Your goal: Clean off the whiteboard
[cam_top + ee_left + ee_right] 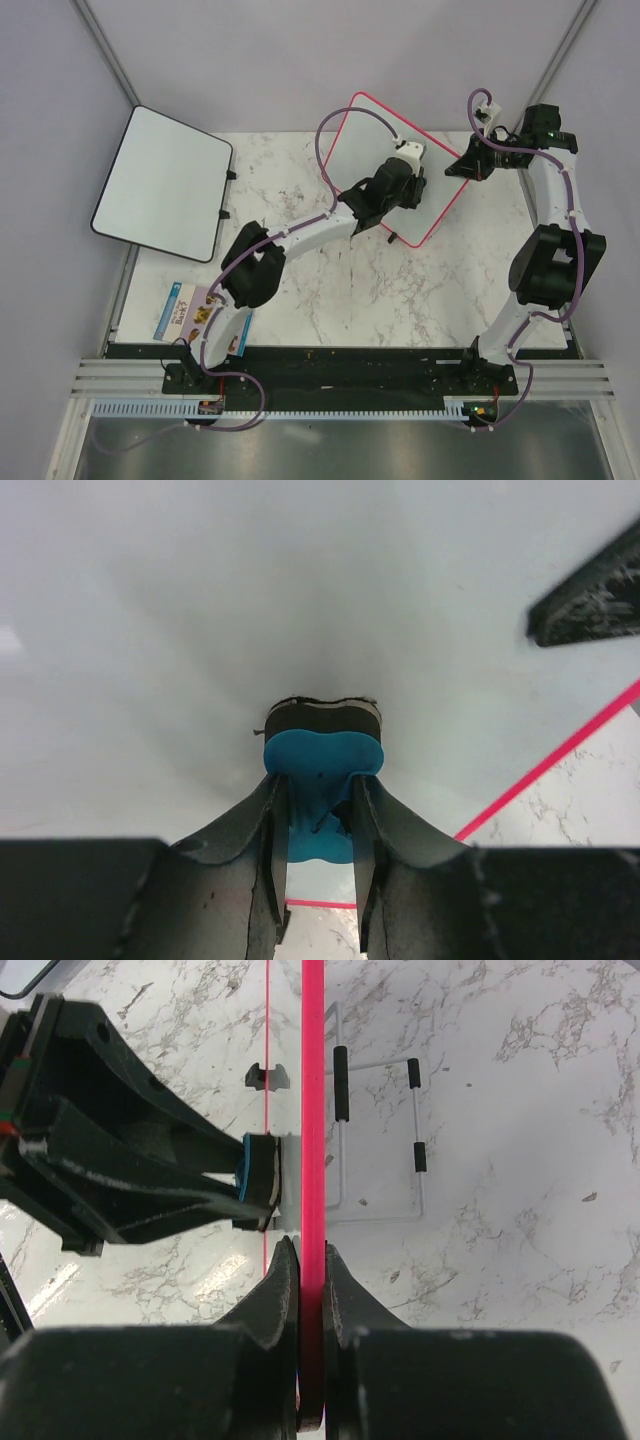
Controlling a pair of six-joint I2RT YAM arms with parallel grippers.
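Right wrist: right tool (312, 1260) pinches the whiteboard (313, 1110) edge; left tool (320, 795) clamps an eraser (322, 752) against its face.

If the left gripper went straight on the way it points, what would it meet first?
The whiteboard. The blue eraser clamped in the left gripper seems to sit felt-first against its white face, with nothing visible between them.

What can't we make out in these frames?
- Top view: the eraser is hidden beneath the left gripper; the booklet print is too small.
- Left wrist: the eraser's wiping face lies against the whiteboard, unseen.
- Right wrist: the whiteboard is seen edge-on in the right gripper; any marks are unreadable.
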